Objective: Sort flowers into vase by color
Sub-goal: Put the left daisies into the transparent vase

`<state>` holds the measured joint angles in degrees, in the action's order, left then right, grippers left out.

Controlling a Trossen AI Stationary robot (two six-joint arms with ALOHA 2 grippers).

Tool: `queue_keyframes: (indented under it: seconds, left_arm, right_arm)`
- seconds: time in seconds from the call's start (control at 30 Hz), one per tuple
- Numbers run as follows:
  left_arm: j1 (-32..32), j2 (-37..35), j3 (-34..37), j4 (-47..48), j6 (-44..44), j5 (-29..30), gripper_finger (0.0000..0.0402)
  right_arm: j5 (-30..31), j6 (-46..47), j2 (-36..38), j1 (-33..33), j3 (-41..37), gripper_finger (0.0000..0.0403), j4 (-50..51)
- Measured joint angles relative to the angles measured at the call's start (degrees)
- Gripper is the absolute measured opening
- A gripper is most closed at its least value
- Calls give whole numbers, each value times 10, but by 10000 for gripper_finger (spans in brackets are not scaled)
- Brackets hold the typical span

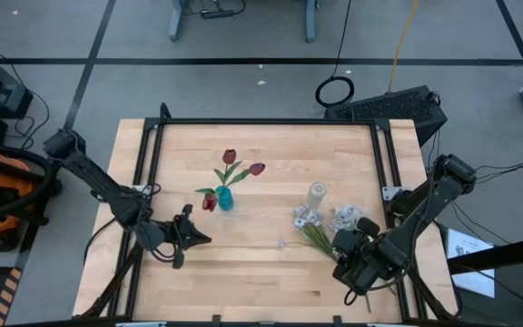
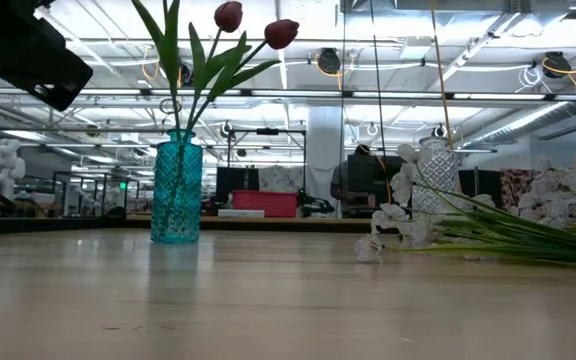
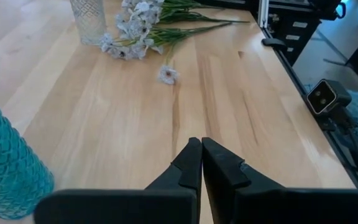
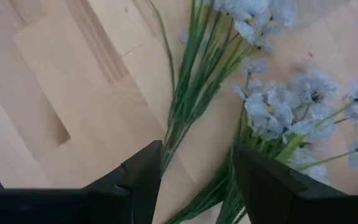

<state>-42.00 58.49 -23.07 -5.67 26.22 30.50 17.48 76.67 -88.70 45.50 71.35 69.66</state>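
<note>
A teal vase (image 1: 224, 198) stands mid-table holding two dark red tulips (image 1: 230, 156). A third red head (image 1: 209, 202) shows just beside the vase. A clear glass vase (image 1: 317, 193) stands to its right. White-blossomed flowers (image 1: 307, 218) lie on the table in front of it, their green stems (image 4: 188, 118) running toward the near right. My right gripper (image 4: 197, 168) hangs open over those stems, pointing down, with a finger on either side and no touch showing. My left gripper (image 3: 201, 158) is shut, holds nothing, and hovers near the table's front left (image 1: 198, 238).
A single loose white blossom (image 3: 166, 74) lies on the wood between the two vases and the front edge. A black metal frame (image 1: 152, 163) runs along the table's left, far and right sides. Bare wood (image 1: 252, 272) lies along the near edge between the arms.
</note>
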Motion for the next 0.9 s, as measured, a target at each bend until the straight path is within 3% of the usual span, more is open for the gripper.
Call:
queue_keyframes:
  seconds: [0.2, 0.63, 0.77, 0.9]
  left_arm:
    - [0, 13, 0, -7, 4, 0, 20]
    - [0, 84, 0, -131, 3, 2, 20]
    - [0, 115, 0, -169, -1, 2, 20]
    - [0, 140, 0, -185, -1, 2, 20]
  right_arm:
    - [-16, 11, -8, 0, 0, 187, -4]
    - [-103, -8, -82, -1, 0, 187, 10]
    - [-112, 13, -101, -1, 0, 187, 22]
    - [-92, -9, -114, -2, 0, 187, -36]
